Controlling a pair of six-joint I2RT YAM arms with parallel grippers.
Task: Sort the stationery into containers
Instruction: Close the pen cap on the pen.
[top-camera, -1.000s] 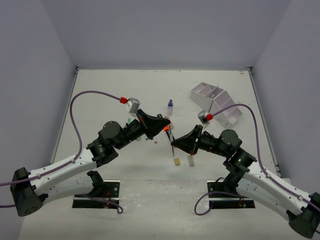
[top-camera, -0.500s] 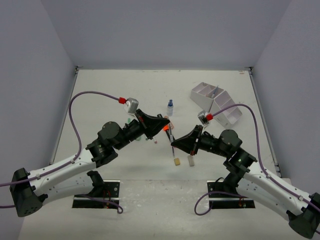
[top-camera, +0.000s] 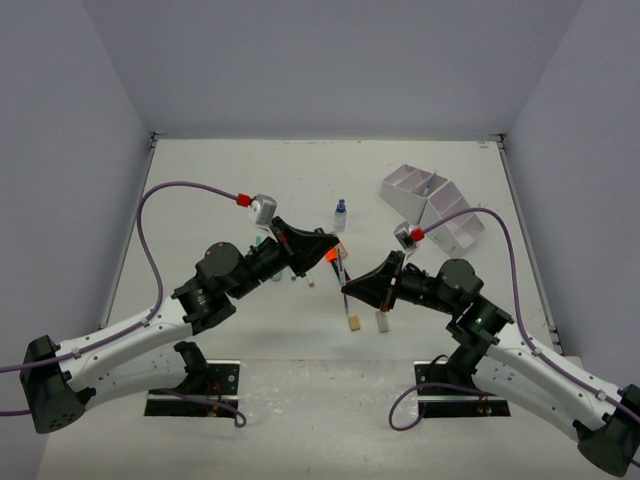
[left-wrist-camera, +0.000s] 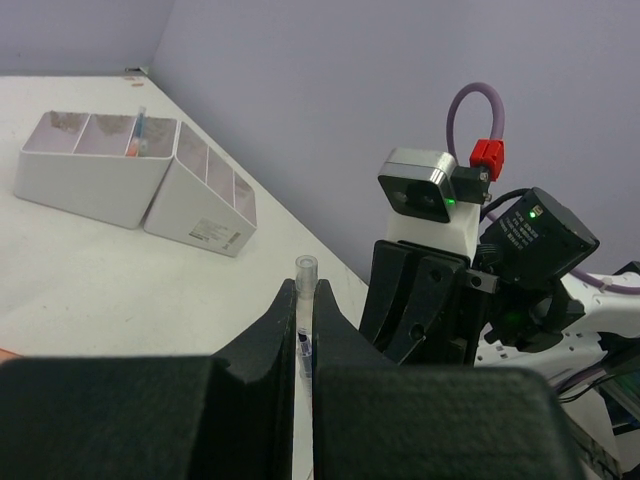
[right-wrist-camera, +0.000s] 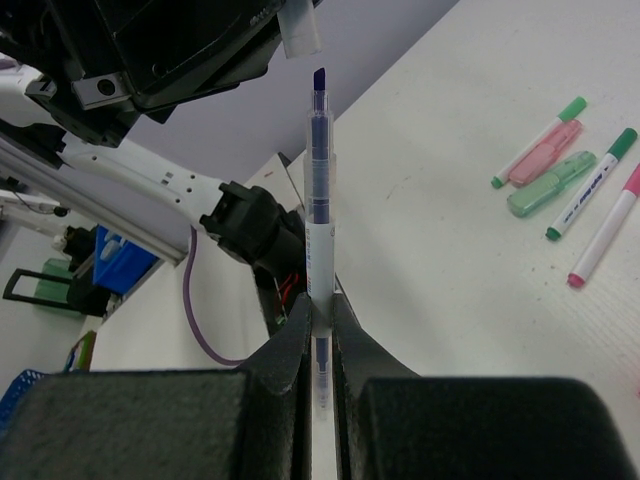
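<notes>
My left gripper (top-camera: 333, 256) is shut on a clear pen cap (left-wrist-camera: 305, 290), which stands up between its fingertips (left-wrist-camera: 285, 305). My right gripper (top-camera: 351, 287) is shut on an uncapped pen (right-wrist-camera: 318, 215) with a white barrel and a blue tip pointing up. In the right wrist view the cap (right-wrist-camera: 300, 30) hangs just above and left of the pen tip, apart from it. The two grippers face each other over the table's middle, where the pen (top-camera: 343, 270) shows thinly. The white organizer (top-camera: 432, 205) sits at the far right, also in the left wrist view (left-wrist-camera: 130, 180).
A blue-capped bottle (top-camera: 340, 215) stands beyond the grippers. Two small erasers (top-camera: 354, 323) (top-camera: 381, 322) lie near the front. Pink (right-wrist-camera: 545, 150) and green (right-wrist-camera: 550, 185) highlighters and thin pens (right-wrist-camera: 600, 235) lie on the table. An orange-tipped marker (top-camera: 329, 262) lies under the left gripper.
The left gripper has edged very slightly up and to the left with the cap. The right arm and pen have not moved.
</notes>
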